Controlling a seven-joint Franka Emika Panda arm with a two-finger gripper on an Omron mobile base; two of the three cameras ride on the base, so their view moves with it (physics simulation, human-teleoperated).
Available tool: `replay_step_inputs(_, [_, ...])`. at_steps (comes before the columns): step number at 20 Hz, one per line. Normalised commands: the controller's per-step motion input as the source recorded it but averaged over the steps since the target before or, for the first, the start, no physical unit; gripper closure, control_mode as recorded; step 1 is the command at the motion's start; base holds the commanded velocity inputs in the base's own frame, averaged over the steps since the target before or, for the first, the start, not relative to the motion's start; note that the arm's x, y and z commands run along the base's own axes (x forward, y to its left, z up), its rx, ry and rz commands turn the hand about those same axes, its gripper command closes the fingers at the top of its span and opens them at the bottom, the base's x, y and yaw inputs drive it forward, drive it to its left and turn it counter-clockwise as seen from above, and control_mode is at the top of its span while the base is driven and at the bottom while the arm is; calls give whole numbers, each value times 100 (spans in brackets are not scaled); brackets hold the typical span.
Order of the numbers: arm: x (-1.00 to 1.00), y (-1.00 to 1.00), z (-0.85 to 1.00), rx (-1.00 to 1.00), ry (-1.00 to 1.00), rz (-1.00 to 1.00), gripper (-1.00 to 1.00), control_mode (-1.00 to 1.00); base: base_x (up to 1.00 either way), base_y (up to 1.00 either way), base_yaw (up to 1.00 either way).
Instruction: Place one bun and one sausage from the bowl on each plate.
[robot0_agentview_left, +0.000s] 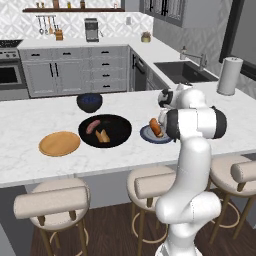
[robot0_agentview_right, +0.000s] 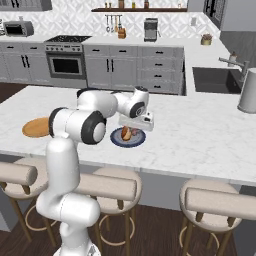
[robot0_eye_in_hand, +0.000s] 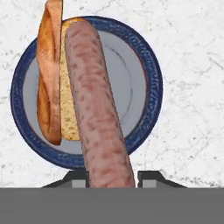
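Left base view: white marble island counter (robot0_agentview_left: 30, 150), then large shallow black bowl (robot0_agentview_left: 105, 131) holding a pinkish sausage (robot0_agentview_left: 92, 126) and a pale bun (robot0_agentview_left: 103, 135). Left of bowl, bare tan wooden plate (robot0_agentview_left: 59, 143); right of bowl, small blue-rimmed grey plate (robot0_eye_in_hand: 131, 78) bearing orange-brown split bun (robot0_eye_in_hand: 54, 78). Above that plate, gripper (robot0_eye_in_hand: 112, 178) clamped on mottled reddish-brown sausage (robot0_eye_in_hand: 98, 109); fingertips mostly cut off.

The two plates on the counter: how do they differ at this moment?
The wooden plate is tan and bare; the blue-grey plate has a dark blue rim and holds an orange-brown bun. The wooden one looks wider. It lies left of the black bowl, the blue-grey one right. Both are flat, round.
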Motion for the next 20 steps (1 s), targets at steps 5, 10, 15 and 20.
replay_step_inputs(5, [-40,5,-18,0,0,-5,100,-100,0,0,0])
replay_step_inputs(10, [0,6,-13,0,0,-16,100,-100,0,0,0])
replay_step_inputs(15, [25,-5,0,0,-2,-19,100,-100,0,0,0])
replay_step_inputs(20, [20,-1,-10,0,0,-7,100,-100,0,0,0])
